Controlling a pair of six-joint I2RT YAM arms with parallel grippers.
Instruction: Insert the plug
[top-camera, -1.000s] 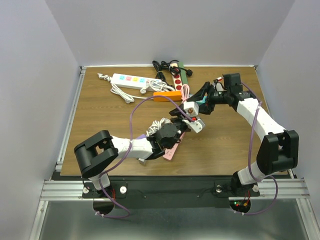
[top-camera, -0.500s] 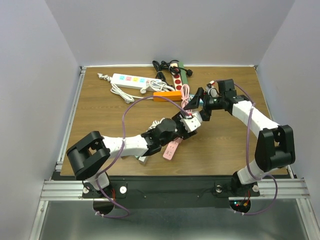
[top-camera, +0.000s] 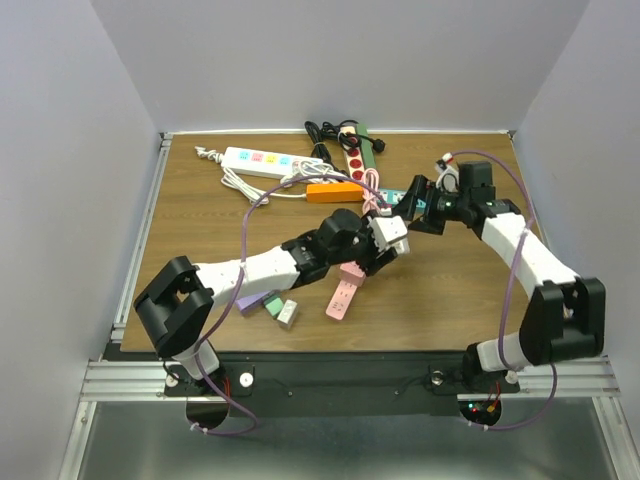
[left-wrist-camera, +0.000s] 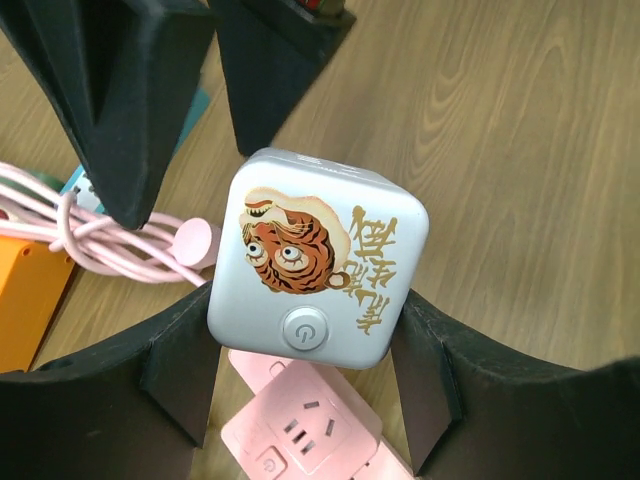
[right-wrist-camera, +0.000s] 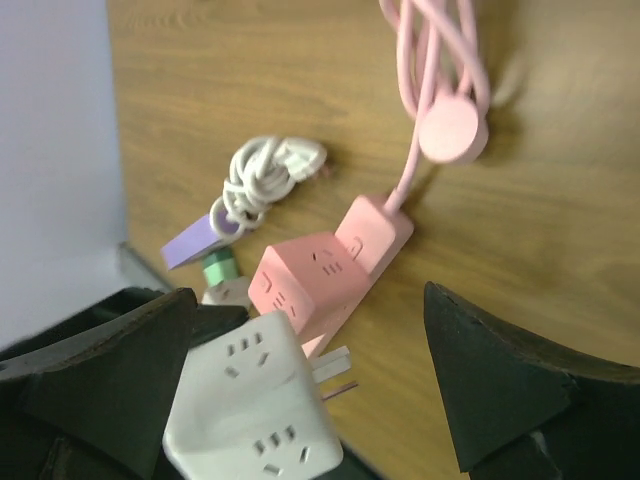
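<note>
My left gripper (left-wrist-camera: 305, 345) is shut on a white cube socket adapter (left-wrist-camera: 318, 260) with a tiger picture and a power button, and holds it above the table (top-camera: 200, 230). Its metal prongs (right-wrist-camera: 340, 365) stick out sideways. A pink power strip (left-wrist-camera: 305, 435) lies on the wood right under the cube; it also shows in the right wrist view (right-wrist-camera: 320, 275) and in the top view (top-camera: 343, 290). My right gripper (top-camera: 415, 205) is open and empty, just right of the cube (top-camera: 388, 233). Its black fingers (left-wrist-camera: 110, 100) show beyond the cube.
The strip's pink coiled cable and round plug (right-wrist-camera: 450, 130) lie behind the cube. An orange strip (top-camera: 335, 192), a white strip (top-camera: 258, 160) and a red-green strip (top-camera: 357, 150) lie at the back. Purple, green and white adapters (top-camera: 268, 303) lie near the front edge.
My left arm has stretched farther out, carrying the cube a little down and right over the pink strip. My right gripper has drawn back to the right.
</note>
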